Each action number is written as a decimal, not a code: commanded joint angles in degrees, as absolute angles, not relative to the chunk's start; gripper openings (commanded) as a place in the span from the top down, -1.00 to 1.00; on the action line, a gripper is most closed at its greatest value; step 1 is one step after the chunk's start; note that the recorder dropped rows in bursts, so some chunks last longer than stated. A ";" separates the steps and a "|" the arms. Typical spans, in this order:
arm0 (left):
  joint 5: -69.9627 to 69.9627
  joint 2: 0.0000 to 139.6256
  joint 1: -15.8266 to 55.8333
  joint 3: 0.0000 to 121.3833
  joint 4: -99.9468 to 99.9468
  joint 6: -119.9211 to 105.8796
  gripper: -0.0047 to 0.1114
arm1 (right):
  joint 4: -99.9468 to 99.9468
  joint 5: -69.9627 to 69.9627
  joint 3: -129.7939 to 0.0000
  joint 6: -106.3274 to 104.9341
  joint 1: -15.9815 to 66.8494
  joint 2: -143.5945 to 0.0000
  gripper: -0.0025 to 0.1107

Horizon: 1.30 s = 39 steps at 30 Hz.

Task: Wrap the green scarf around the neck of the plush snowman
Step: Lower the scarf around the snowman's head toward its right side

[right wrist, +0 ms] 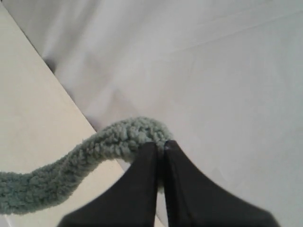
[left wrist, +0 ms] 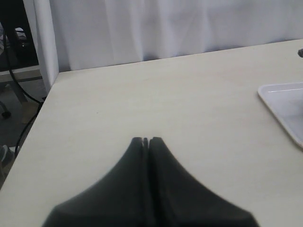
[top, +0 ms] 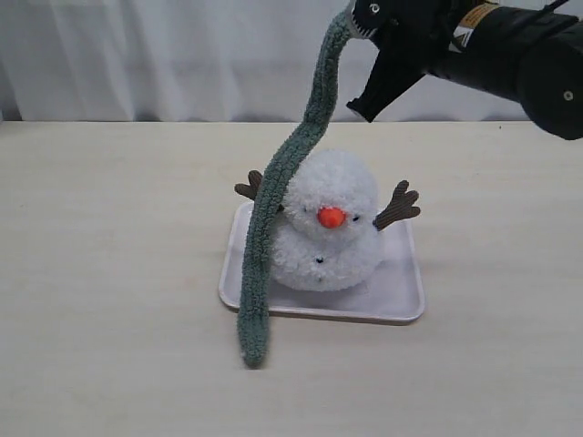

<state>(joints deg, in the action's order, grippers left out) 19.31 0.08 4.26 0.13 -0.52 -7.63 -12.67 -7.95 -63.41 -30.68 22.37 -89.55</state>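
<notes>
Right end effector (top: 363, 20) was raised high over the far side of the counter (top: 109, 273), its fingers clamped together on the top end of the green scarf (top: 273, 196). The right wrist view confirmed this: the end effector (right wrist: 161, 147) was pinched on the fuzzy end of the scarf (right wrist: 94, 151).

From that grip the scarf hung down in a long curve. It passed the left side of the plush snowman's (top: 332, 232) head, crossed in front of its left brown arm (top: 248, 188) and the left edge of the white tray (top: 401, 296). Its lower end lay on the counter just near of the tray's near-left corner.

The snowman stood upright on the tray, orange nose (top: 331, 217) facing near. The snowman's neck (top: 364, 235) was bare; the scarf ran beside it on the left only, not around it.

Left end effector (left wrist: 146, 141) hung over bare counter left of the tray (left wrist: 284, 101), fingers pressed together with nothing between them
</notes>
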 commanded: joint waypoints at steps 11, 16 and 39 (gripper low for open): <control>18.51 0.00 4.70 0.00 -0.60 -7.31 0.92 | -12.48 5.81 -63.20 -31.39 22.00 -93.18 0.88; 18.63 0.00 4.70 0.00 -0.60 -7.31 0.92 | -12.89 12.99 -63.20 -32.20 22.00 -93.05 0.88; 18.53 0.00 4.70 0.00 -0.60 -7.31 0.92 | -12.99 37.30 -62.06 -18.33 22.11 -92.02 0.88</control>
<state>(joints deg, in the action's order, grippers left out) 19.31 0.08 4.26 0.13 -0.52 -7.54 -13.14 36.55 -62.76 -20.34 22.32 -90.93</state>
